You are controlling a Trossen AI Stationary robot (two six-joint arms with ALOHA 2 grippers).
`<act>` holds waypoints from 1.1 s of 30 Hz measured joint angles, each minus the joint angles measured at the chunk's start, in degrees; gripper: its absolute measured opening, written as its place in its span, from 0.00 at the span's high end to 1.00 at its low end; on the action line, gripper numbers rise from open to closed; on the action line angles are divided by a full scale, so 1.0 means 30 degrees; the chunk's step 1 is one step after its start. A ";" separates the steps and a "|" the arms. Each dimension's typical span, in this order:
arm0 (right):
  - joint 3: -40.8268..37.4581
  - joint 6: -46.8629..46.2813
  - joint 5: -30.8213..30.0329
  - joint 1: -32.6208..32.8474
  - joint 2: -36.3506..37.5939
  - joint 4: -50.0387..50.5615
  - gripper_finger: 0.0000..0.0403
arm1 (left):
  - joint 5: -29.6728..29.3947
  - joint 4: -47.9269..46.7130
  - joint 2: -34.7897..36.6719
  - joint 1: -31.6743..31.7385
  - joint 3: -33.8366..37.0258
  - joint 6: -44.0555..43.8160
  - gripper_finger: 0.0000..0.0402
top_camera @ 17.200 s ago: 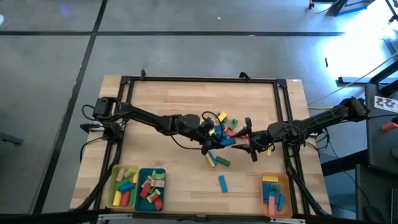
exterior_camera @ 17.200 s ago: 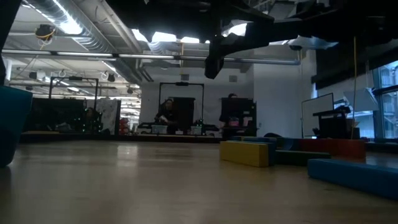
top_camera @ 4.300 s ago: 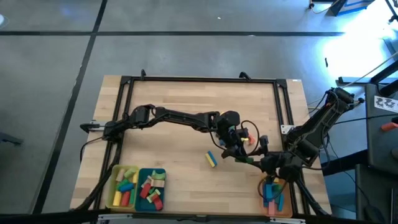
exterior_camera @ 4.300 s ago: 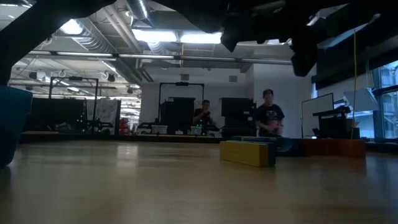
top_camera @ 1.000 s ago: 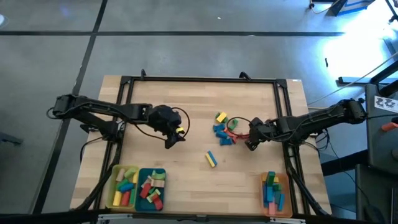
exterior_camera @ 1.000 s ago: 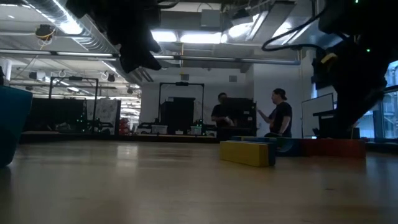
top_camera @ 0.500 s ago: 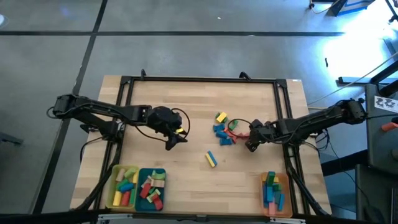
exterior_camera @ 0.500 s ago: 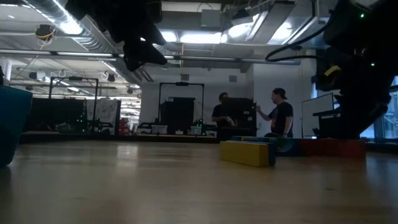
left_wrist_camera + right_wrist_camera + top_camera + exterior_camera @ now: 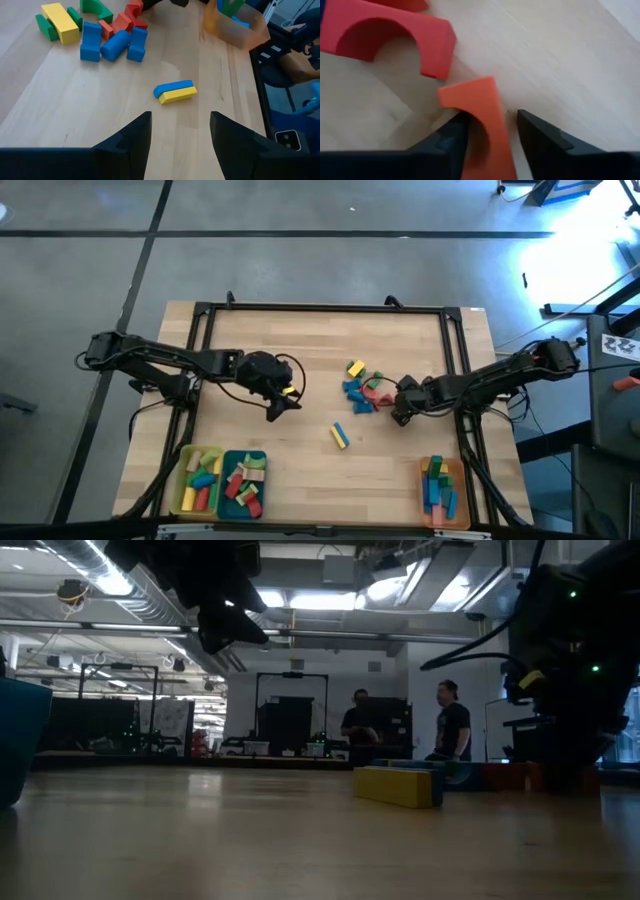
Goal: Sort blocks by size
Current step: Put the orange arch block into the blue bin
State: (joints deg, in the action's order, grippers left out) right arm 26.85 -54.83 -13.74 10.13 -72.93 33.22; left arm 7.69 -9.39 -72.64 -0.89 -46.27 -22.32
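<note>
Straddling smooth orange arch block (image 9: 480, 115)

2 dark jointed arms (image 9: 180, 360) trailing looped black cables.

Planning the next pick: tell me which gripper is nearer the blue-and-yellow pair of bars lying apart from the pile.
Left, narrowly: the left gripper hangs off to one side of the bars; the right gripper is at the pile's red pieces.

Wooden table (image 9: 300, 330), three trays (image 9: 243, 483)
</note>
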 joint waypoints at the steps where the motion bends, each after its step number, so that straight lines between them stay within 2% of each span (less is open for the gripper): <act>1: 0.0047 0.0076 0.0082 0.0000 -0.0155 0.0030 0.61 | -0.0003 -0.0004 0.0000 0.0000 0.0000 -0.0007 0.55; 7: 0.1122 0.1459 0.0976 -0.0015 -0.0175 0.0951 0.86 | -0.0011 -0.0002 -0.0007 0.0000 -0.0006 -0.0083 0.55; 15: 0.5036 0.2530 0.2619 -0.0015 -0.0175 0.5493 0.87 | -0.0072 0.0013 -0.0015 0.0000 -0.0006 -0.0582 0.55; 19: 0.7113 0.3141 0.2982 -0.0015 -0.0168 0.6451 0.85 | -0.0928 0.0804 -0.0147 -0.0194 -0.0006 0.0171 0.55; 24: 0.8954 0.4562 0.3929 -0.0015 -0.0160 0.5291 0.86 | -0.1533 0.4267 -0.0804 -0.1235 -0.0028 0.3793 0.55; 29: 0.9803 0.5441 0.6676 -0.0015 -0.0153 0.2639 0.87 | -0.1647 0.8698 -0.2045 -0.2641 -0.0028 1.0215 0.55; 33: 0.9827 0.5435 0.8721 -0.0015 -0.0153 -0.0301 0.84 | -0.1734 1.2086 -0.3332 -0.3250 -0.0042 1.4167 0.55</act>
State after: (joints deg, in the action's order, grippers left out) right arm 56.33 -38.52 12.43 10.09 -73.38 32.32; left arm 2.49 26.87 -82.64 -10.64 -46.39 20.18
